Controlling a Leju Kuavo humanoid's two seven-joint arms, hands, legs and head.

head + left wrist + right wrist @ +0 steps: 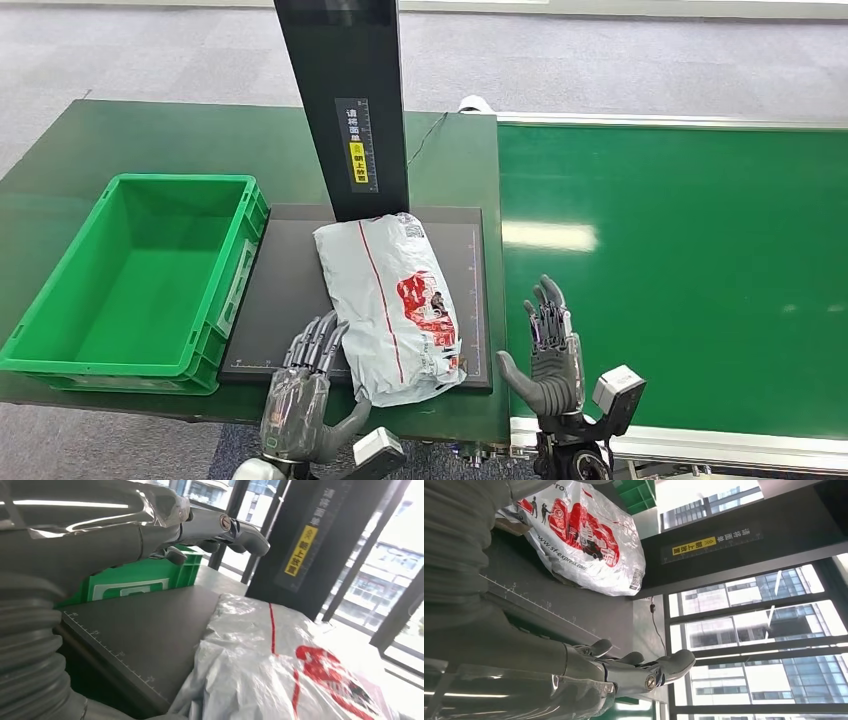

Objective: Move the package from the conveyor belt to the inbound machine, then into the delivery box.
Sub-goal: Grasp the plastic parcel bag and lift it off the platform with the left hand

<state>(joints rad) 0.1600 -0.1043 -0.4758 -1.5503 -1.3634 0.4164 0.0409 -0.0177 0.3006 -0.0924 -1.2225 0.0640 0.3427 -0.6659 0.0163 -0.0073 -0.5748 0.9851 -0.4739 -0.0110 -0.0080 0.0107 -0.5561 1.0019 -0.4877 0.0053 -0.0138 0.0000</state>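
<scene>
1. Grey carpet runs across the top of the head view, behind a dark green bench (150,140) on the left and a bright green belt (690,260) filling the right.
2. At centre sits the inbound machine: a flat black plate (290,290) with ruler marks along its edges, and a black post (345,100) rising from its back edge to the top of the frame.
3. On the plate lies the package (395,300), a grey plastic mailer with red print. It runs from the foot of the post toward the lower centre, its near end hanging slightly over the plate's front edge. It seems laid face up under the post for scanning, so the belt step looks done.
4. A green box (140,270), open-topped, touches the plate's left edge at centre left, likely placed close for a short last move.
5. At lower centre, the left hand (310,385) is spread and holds nothing; its fingers reach onto the plate just beside the package's left edge, thumb near the package's corner. Contact is unclear.
6. Right of it, the right hand (548,355) is upright with fingers straight and slightly apart, thumb pointing toward the package, holding nothing, near the belt's left edge.
</scene>
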